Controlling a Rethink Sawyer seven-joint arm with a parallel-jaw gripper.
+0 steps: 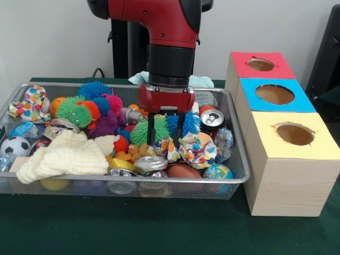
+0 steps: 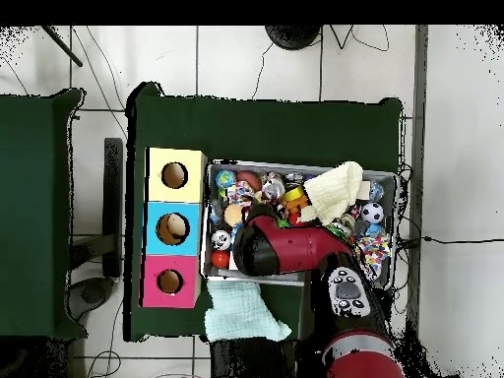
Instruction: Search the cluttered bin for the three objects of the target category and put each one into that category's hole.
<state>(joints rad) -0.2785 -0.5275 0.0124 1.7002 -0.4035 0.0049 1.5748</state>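
Note:
The silver wire-mesh bin (image 1: 133, 180) is full of mixed objects and also shows in the overhead view (image 2: 389, 177). My gripper (image 1: 165, 142) reaches down into the middle of the bin, open. Its black fingers (image 1: 151, 130) stand by a green spiky ball (image 1: 166, 123) and a blue one and hold nothing. Around them lie a crushed can (image 1: 150, 163), a soda can (image 1: 212, 118) and a patterned fabric ring (image 1: 197, 150). In the overhead view my arm (image 2: 281, 246) hides the gripper. Three wooden boxes with holes stand beside the bin, topped red (image 1: 261, 65), blue (image 1: 274, 94) and yellow (image 1: 295, 134).
A cream knit cloth (image 1: 66, 154), a soccer ball (image 1: 14, 146), a green spiky ball (image 1: 74, 110), a globe ball (image 1: 218, 171) and another patterned fabric ring (image 1: 29, 103) lie in the bin. A mint cloth (image 2: 244, 313) lies on the green table beside the bin.

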